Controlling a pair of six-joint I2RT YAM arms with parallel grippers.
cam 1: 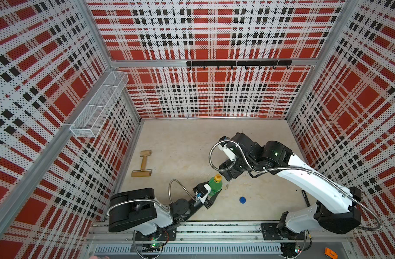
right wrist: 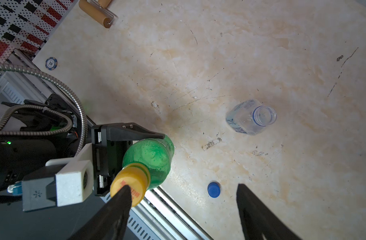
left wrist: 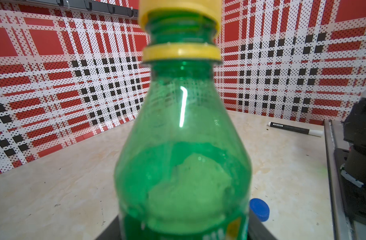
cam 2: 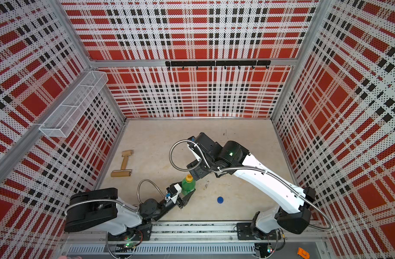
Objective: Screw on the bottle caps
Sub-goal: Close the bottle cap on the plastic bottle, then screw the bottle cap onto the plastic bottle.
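My left gripper (cam 1: 213, 194) is shut on the body of the green bottle (cam 1: 215, 185) and holds it upright near the table's front. The yellow cap (left wrist: 180, 10) sits on its neck, with green thread showing between the cap and the yellow ring (left wrist: 181, 53) below it. My right gripper (right wrist: 183, 187) hangs open just above and beside the cap; one finger (right wrist: 119, 203) overlaps the yellow cap (right wrist: 129, 189) in the right wrist view. The blue cap (cam 1: 242, 199) lies flat on the table to the right. The clear bottle (right wrist: 250, 117) stands uncapped; my right arm hides it in both top views.
A wooden roller (cam 1: 142, 164) lies at the left of the table, and a chip marked "10" (right wrist: 51, 63) near the front left corner. A black marker (left wrist: 295, 128) lies by the right wall. A wire basket (cam 1: 100, 103) hangs on the left wall.
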